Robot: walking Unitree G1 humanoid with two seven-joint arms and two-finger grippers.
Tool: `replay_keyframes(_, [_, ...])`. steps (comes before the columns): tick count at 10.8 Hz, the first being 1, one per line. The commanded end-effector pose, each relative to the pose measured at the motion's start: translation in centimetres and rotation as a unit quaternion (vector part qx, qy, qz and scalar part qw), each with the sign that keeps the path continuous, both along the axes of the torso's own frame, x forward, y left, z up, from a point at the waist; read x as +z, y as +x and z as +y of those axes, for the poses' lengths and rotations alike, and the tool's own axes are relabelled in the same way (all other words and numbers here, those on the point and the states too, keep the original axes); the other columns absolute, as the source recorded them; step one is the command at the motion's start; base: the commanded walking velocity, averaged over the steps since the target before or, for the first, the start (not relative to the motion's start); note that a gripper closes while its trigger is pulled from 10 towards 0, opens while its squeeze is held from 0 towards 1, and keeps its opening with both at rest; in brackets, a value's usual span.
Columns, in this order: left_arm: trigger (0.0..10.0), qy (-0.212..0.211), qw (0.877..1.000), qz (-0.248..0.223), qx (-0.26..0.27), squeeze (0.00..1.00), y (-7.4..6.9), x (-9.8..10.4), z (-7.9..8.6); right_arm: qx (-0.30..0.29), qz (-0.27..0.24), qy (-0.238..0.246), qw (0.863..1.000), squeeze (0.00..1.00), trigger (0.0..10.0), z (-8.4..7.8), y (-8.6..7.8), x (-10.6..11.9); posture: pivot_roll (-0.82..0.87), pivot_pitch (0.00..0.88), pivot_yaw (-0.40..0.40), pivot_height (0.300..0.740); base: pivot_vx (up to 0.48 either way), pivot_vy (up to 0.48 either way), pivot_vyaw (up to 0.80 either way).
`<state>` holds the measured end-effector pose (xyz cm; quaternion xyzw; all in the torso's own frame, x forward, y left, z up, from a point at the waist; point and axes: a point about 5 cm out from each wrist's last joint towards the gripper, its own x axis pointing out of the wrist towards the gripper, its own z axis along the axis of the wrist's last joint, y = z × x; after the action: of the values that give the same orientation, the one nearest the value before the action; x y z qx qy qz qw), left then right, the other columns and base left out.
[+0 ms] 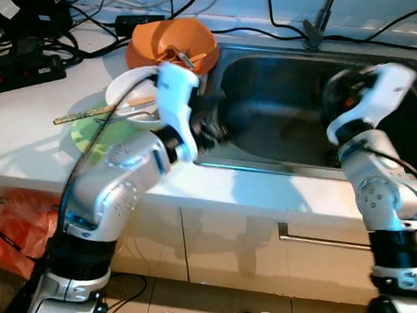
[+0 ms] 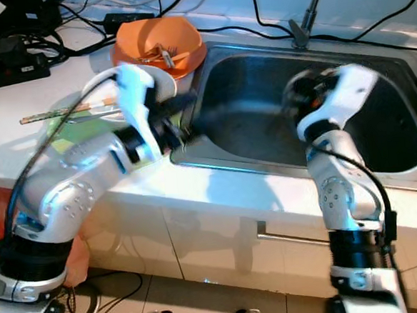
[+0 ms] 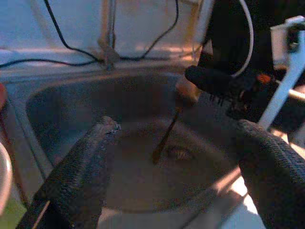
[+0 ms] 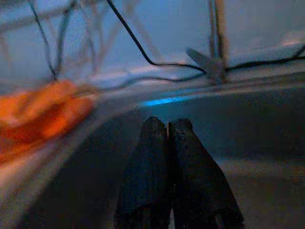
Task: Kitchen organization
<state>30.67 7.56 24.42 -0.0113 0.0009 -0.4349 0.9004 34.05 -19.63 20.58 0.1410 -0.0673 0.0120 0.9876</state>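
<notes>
A spoon (image 3: pixel 167 136) is being pinched over the sink (image 1: pixel 276 98) by the right tool (image 3: pixel 202 78), risking a slip; the left tool (image 3: pixel 176 191) is being held spread.

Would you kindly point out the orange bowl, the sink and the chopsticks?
orange bowl (image 1: pixel 186 38), left eye view, inner wall.
sink (image 1: pixel 277 116), left eye view, bare basin wall.
chopsticks (image 1: pixel 94 112), left eye view, mid-shaft.
</notes>
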Motion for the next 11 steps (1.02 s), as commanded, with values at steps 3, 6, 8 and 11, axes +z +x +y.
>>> replay_keyframes(3, [10.0, 0.040, 0.999, 0.004, -0.017, 1.00, -0.4, -1.1, -0.2, -0.006, 0.068, -0.063, 0.996, 0.00, 0.0, -1.3, 1.1, -2.2, 0.08, 0.120, -0.036, 0.740, 0.000, 0.000, 0.00])
replay_keyframes(6, [10.0, 0.064, 0.997, 0.015, -0.028, 1.00, -0.4, -2.4, -0.5, 0.019, 0.121, -0.112, 0.986, 0.00, 4.1, -1.5, 3.3, -3.8, 0.10, 0.137, -0.040, 0.740, 0.000, 0.000, 0.00])
replay_keyframes(8, [10.0, 0.069, 0.997, 0.030, -0.014, 1.00, 0.0, -3.2, 0.3, 0.025, 0.119, -0.141, 0.982, 0.00, 9.3, -1.5, 4.0, -3.2, 0.10, 0.144, -0.035, 0.740, 0.000, 0.000, 0.00])
replay_keyframes(11, [10.0, 0.060, 0.997, 0.039, 0.012, 1.00, 0.9, -3.3, 1.3, 0.053, 0.143, -0.143, 0.978, 1.00, 10.0, -0.8, 4.7, -3.9, 0.10, 0.153, -0.033, 0.740, 0.000, 0.000, 0.00])
